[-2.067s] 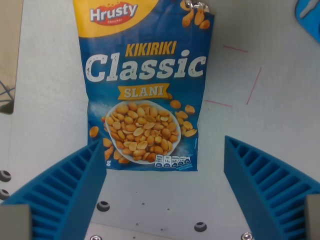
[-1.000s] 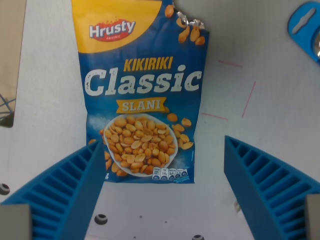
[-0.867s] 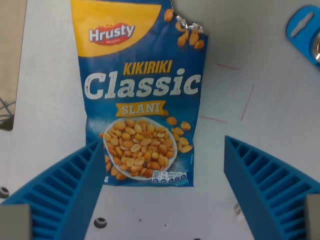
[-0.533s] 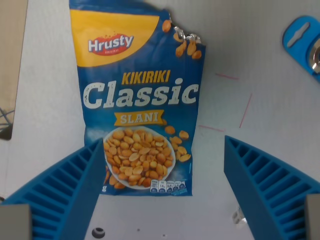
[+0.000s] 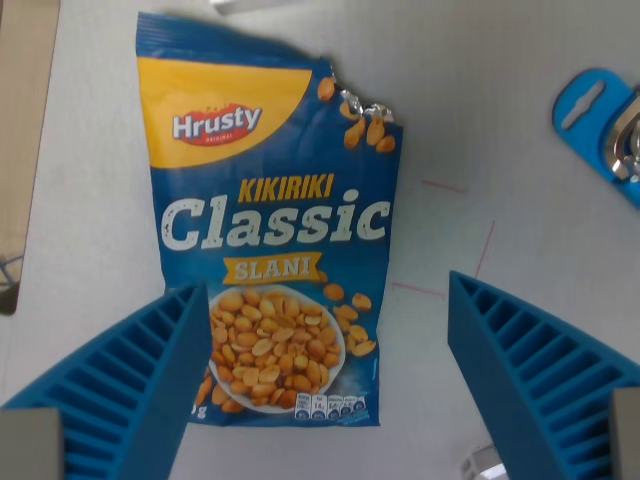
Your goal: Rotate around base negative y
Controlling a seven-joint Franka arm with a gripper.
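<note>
While the pincer [image 5: 320,385] hung wide open w/ nothing held, your risk was the wrist view's left finger [image 5: 110,395] catching the peanut bag [image 5: 270,220] if the tilt dipped low, since it overlapped the bag's bottom corner. Bag lay flat on the bench [image 5: 500,120], centre-left, blue w/ yellow top, upper corner torn open.
</note>
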